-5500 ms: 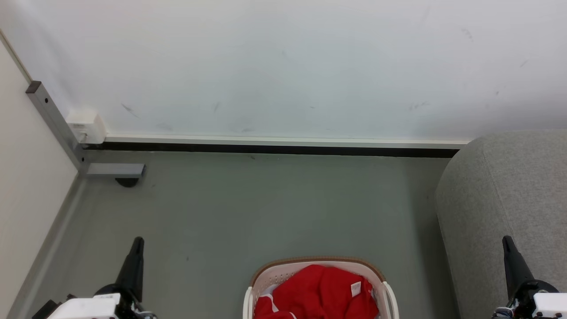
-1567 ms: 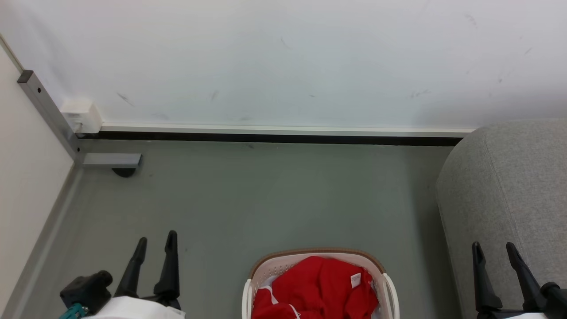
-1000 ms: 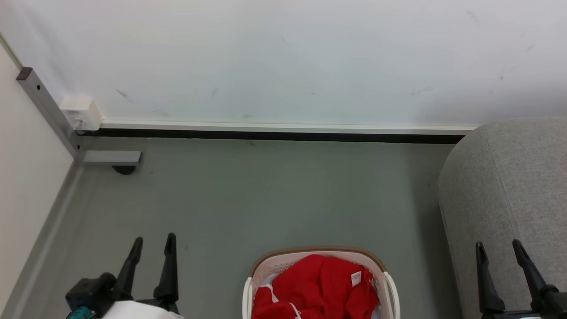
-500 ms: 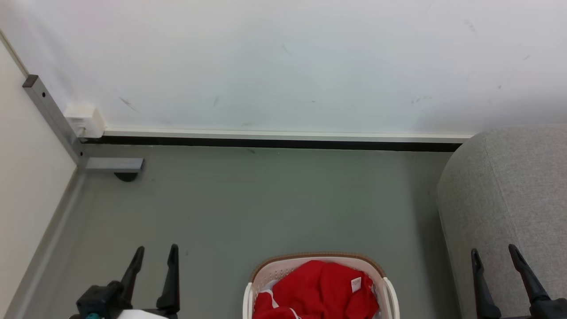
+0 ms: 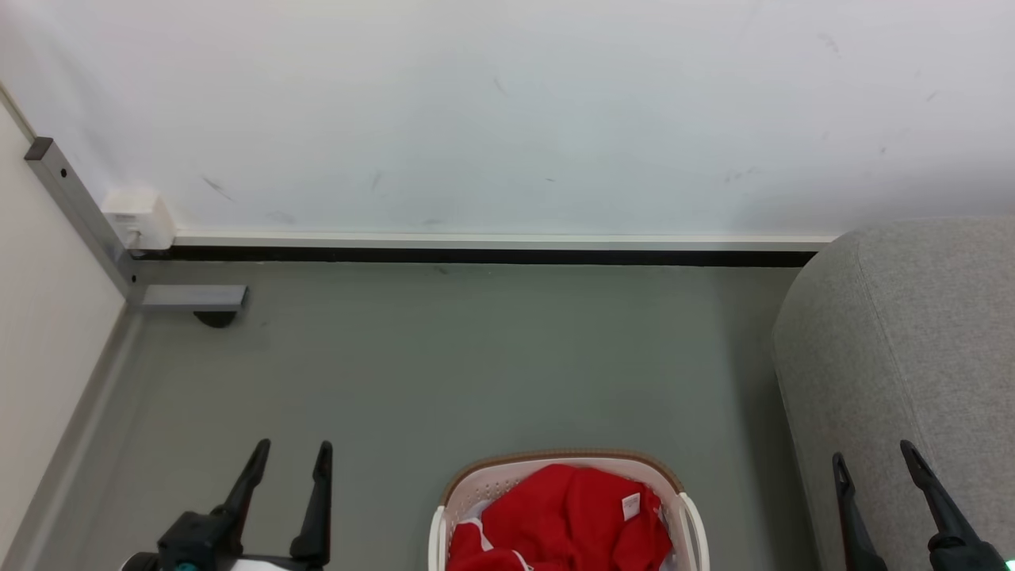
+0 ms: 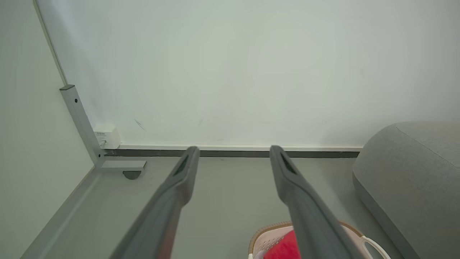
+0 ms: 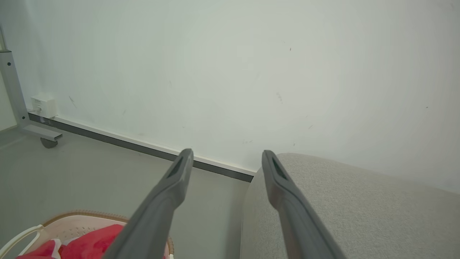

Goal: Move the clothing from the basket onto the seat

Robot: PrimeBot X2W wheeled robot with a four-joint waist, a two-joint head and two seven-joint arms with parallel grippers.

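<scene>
Bright red clothing [image 5: 563, 519], soft and crumpled, lies heaped in the oval cream basket [image 5: 507, 488], which has a perforated wall and a brown rim and stands on the grey-green floor [image 5: 476, 357]. A small white label [image 5: 631, 504] shows at the heap's right, white stripe trim [image 5: 476, 530] at its left. The grey seat [image 5: 912, 333] stands to the right. Left gripper [image 5: 293, 446] and right gripper [image 5: 872, 452] flank the basket, fingers spread, empty.

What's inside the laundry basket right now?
A crumpled red garment with white trim and a small white label fills the laundry basket; anything underneath it is covered.
</scene>
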